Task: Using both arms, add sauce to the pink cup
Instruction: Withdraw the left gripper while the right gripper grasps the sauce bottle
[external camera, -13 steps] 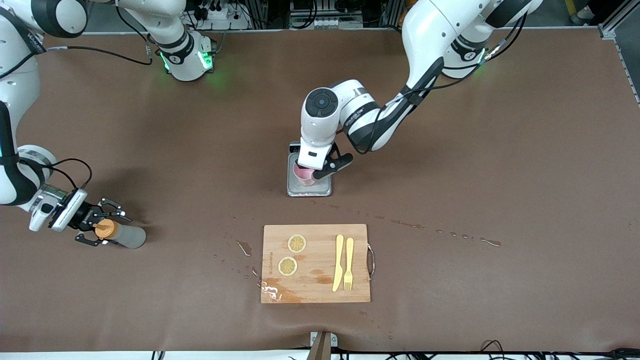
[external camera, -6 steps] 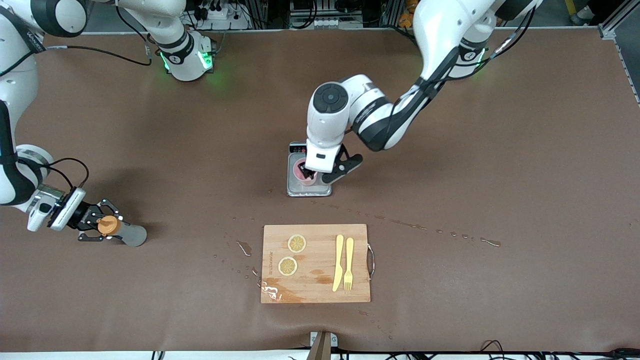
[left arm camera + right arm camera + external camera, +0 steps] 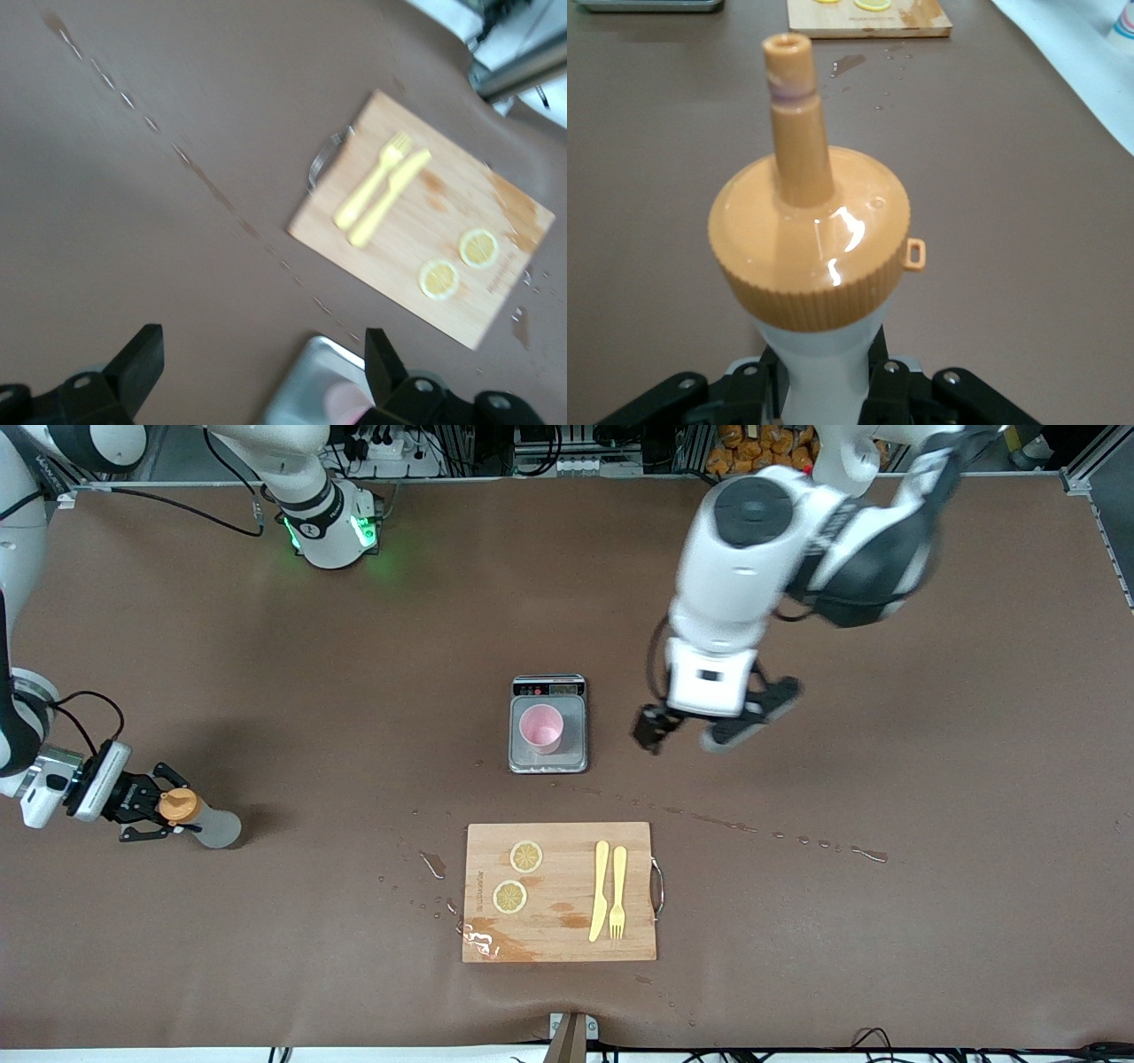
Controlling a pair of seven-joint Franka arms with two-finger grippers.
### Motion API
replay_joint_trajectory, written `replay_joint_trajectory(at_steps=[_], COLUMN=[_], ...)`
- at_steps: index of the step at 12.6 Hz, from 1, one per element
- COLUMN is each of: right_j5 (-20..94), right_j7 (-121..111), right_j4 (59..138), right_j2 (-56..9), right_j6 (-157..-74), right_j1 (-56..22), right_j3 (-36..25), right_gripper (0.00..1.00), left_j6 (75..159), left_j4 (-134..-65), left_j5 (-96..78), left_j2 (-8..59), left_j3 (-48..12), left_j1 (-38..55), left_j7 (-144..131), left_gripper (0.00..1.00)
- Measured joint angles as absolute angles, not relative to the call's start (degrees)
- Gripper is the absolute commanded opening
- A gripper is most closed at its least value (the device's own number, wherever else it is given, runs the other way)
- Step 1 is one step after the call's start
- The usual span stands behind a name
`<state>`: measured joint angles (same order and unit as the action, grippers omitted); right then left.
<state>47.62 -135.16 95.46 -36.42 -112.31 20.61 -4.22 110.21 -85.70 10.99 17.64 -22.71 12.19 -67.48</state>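
The pink cup (image 3: pixel 540 728) stands upright on a small steel scale (image 3: pixel 574 735) in the middle of the table. My left gripper (image 3: pixel 654 735) is open and empty, up in the air beside the scale toward the left arm's end. In the left wrist view its fingers (image 3: pixel 133 372) stand wide apart, with the scale (image 3: pixel 310 381) and the cup (image 3: pixel 347 405) between them below. My right gripper (image 3: pixel 151 808) is shut on the sauce bottle (image 3: pixel 211 828) just under its orange cap (image 3: pixel 177 804), near the right arm's end of the table. The right wrist view shows the cap (image 3: pixel 811 239) and whitish body (image 3: pixel 828 372) between the jaws.
A wooden cutting board (image 3: pixel 560 934) lies nearer to the front camera than the scale, with two lemon slices (image 3: pixel 526 856), a yellow knife (image 3: pixel 600 890) and a fork (image 3: pixel 617 890). Water drops (image 3: pixel 735 825) trail across the brown mat.
My left gripper has let go of the cup and risen away toward the left arm's end. My right gripper has closed on the bottle.
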Motion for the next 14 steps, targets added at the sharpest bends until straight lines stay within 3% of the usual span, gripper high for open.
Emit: replay_joint_trajectory(at_steps=[4,10,12,14], right_j5=[37.59,29.23,28.17,25.12], right_j7=[-124.46,-106.57,-102.66,-98.51], right_j4=[94.53,91.21,90.94,90.93], right_j2=[-32.85,-29.97,-29.4,-28.46], right_j6=[-110.12,-109.8,-109.78,-109.63], right_j1=[18.04,6.19,2.43,-0.82], right_j3=[-3.86,-3.44,-3.4,-3.37], right_gripper=[0.0,0.0,0.0,0.0], left_j6=[102.66,96.86,96.54,93.16], left_j4=[-85.76,-85.87,-85.94,-86.05], left_j5=[6.3,5.13,3.73,2.85], left_j2=[13.43,8.11,6.71,4.83], left_j3=[-22.72,-22.78,-20.95,-14.51], left_j1=[-0.83,-10.76,-11.37,-6.67], left_j7=[-43.1,-21.59,-16.2,-12.03], left_gripper=[1.0,1.0,1.0,1.0])
